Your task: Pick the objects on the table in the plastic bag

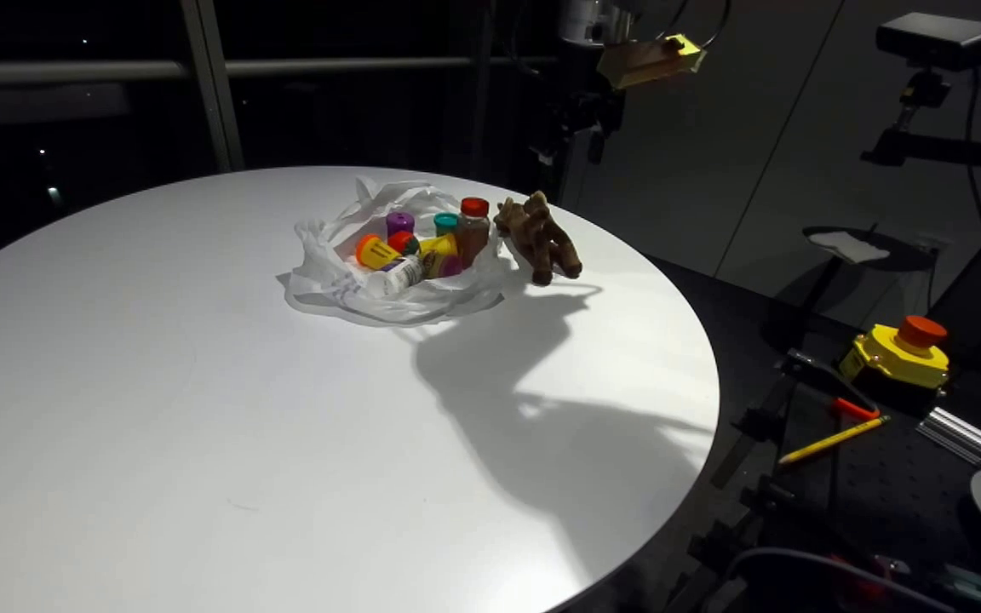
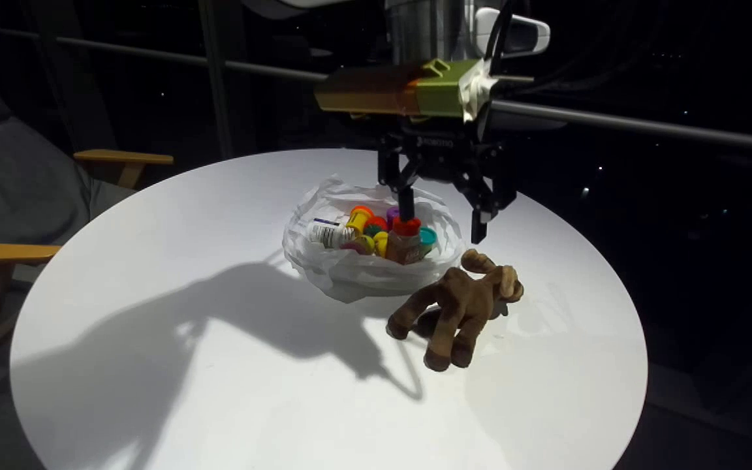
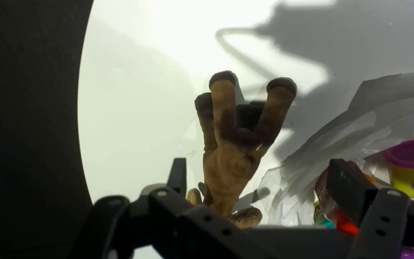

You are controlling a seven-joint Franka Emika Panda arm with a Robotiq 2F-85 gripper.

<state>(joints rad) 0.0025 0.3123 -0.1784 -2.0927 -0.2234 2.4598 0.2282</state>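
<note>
The round worktop (image 1: 201, 409) offers a broad open stretch in front of the plastic bag (image 2: 350, 277); just beside the bag lies the brown plush toy (image 2: 457, 297), which in the wrist view sits between bag and rim, a pale strip separating it from the edge. There the end effector (image 3: 262, 176) hides the toy's end away from its legs, and the bag is cut off by the frame. In an exterior view one finger overlaps the red-lidded bottle (image 2: 405, 247); contact is unclear. The fingers stand spread above the toy, whose body shows between them in the wrist view.
</note>
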